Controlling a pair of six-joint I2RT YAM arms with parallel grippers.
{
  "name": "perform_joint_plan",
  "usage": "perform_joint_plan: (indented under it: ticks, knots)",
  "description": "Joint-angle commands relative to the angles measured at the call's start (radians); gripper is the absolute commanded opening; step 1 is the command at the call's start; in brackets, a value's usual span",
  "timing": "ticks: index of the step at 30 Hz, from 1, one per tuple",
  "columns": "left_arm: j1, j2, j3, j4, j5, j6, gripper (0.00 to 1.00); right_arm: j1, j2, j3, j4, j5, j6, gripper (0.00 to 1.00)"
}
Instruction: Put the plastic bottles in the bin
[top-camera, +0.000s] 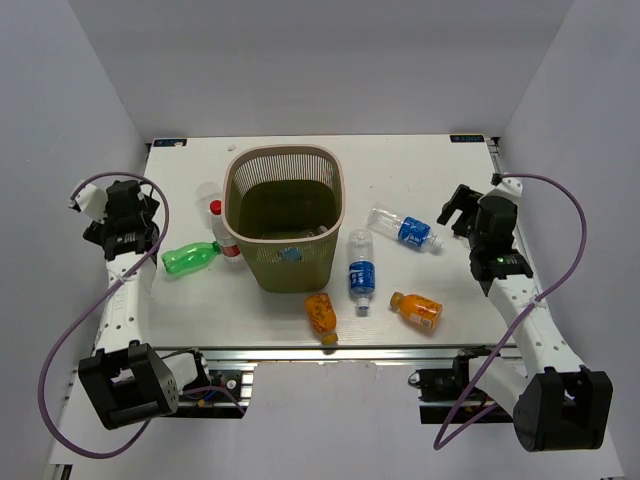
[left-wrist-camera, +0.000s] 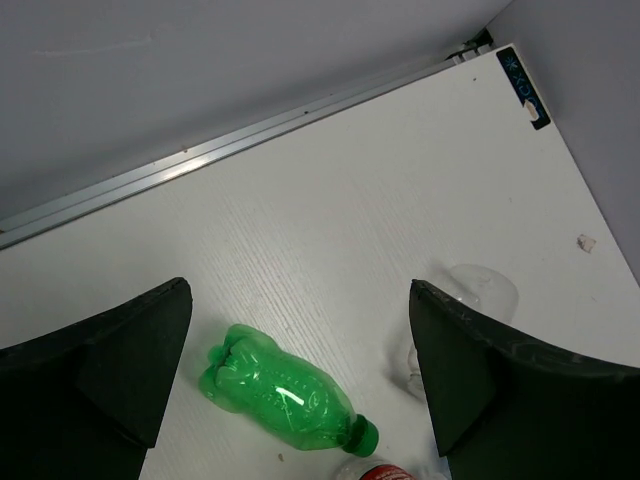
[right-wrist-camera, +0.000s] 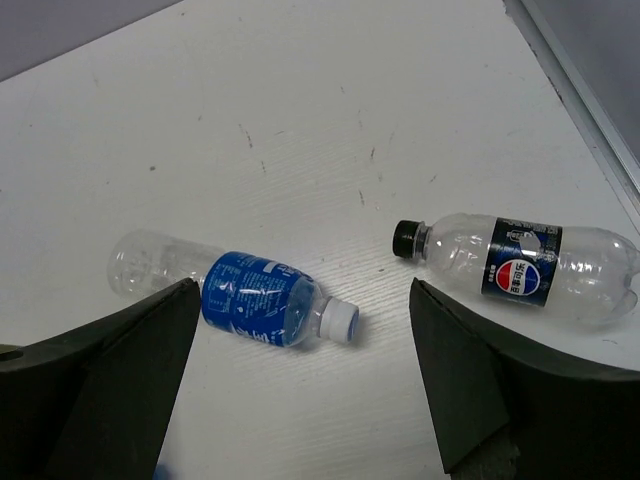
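Left jaws: apart, empty. Green plastic bottle (top-camera: 190, 258): lying on white tabletop (top-camera: 420, 170), left of olive-tan latticed plastic bin (top-camera: 283, 151). Orange bottles (top-camera: 320, 315) (top-camera: 417, 311) and blue-labelled clear bottles (top-camera: 361, 272) (top-camera: 404, 229): lying front-right of bin. Right jaws: apart, empty.

One bin (top-camera: 262, 262) is counted on the desk (top-camera: 430, 170). Outside it, one green bottle (top-camera: 190, 258), two orange bottles (top-camera: 320, 314) (top-camera: 417, 310), two clear blue-labelled bottles (top-camera: 403, 229) (top-camera: 361, 272), one clear red-capped bottle, one clear black-capped bottle and one clear squat bottle (top-camera: 207, 193) are counted, eight in all. No tools are seen.
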Motion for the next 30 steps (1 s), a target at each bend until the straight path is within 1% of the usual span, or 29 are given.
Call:
perform_joint_plan:
  ticks: [1, 3, 7, 8, 10, 11, 13, 16, 17, 18, 19, 20, 21, 22, 25, 30]
  knots:
    - [0.003, -0.02, -0.032, 0.054, 0.009, 0.002, 0.98, -0.003, -0.023, 0.046, -0.026, -0.029, -0.025, 0.89]
    - [0.001, -0.008, -0.027, 0.048, 0.024, 0.002, 0.98, -0.001, -0.023, 0.047, -0.031, -0.047, -0.049, 0.89]
    - [0.003, 0.009, -0.033, 0.043, 0.02, -0.001, 0.98, -0.001, 0.005, 0.069, -0.075, 0.018, -0.108, 0.89]
    - [0.003, 0.012, -0.039, 0.046, 0.02, -0.004, 0.98, -0.003, 0.037, 0.099, -0.126, 0.011, -0.172, 0.89]
    - [0.003, 0.017, -0.056, 0.074, 0.047, -0.013, 0.98, -0.003, 0.083, 0.151, -0.201, 0.005, -0.21, 0.89]
    - [0.001, 0.021, -0.059, 0.08, 0.06, -0.011, 0.98, -0.003, 0.136, 0.199, -0.274, 0.008, -0.227, 0.89]
    - [0.001, 0.044, -0.047, 0.074, 0.077, -0.008, 0.98, -0.003, 0.218, 0.25, -0.369, 0.028, -0.301, 0.89]
    - [0.003, 0.076, -0.027, 0.048, 0.064, -0.008, 0.98, -0.003, 0.29, 0.262, -0.381, 0.023, -0.382, 0.89]
    - [0.003, 0.079, -0.027, 0.046, 0.061, -0.01, 0.98, -0.003, 0.33, 0.265, -0.381, -0.006, -0.41, 0.89]
    - [0.003, 0.084, -0.026, 0.048, 0.063, -0.008, 0.98, -0.003, 0.349, 0.279, -0.382, -0.106, -0.445, 0.89]
    - [0.003, 0.089, -0.026, 0.048, 0.066, -0.008, 0.98, -0.001, 0.364, 0.285, -0.379, -0.164, -0.524, 0.89]
    - [0.003, 0.09, -0.026, 0.049, 0.069, -0.005, 0.98, 0.005, 0.39, 0.288, -0.372, -0.222, -0.566, 0.89]
    - [0.003, 0.089, -0.027, 0.052, 0.069, -0.004, 0.98, 0.012, 0.401, 0.288, -0.334, -0.312, -0.604, 0.89]
    - [0.003, 0.089, -0.027, 0.052, 0.069, -0.004, 0.98, 0.019, 0.41, 0.287, -0.31, -0.339, -0.675, 0.89]
    - [0.003, 0.084, -0.026, 0.043, 0.051, 0.002, 0.98, 0.029, 0.471, 0.296, -0.231, -0.412, -0.761, 0.89]
    - [0.001, 0.072, -0.029, 0.041, 0.022, 0.007, 0.98, 0.049, 0.559, 0.342, -0.178, -0.488, -0.833, 0.89]
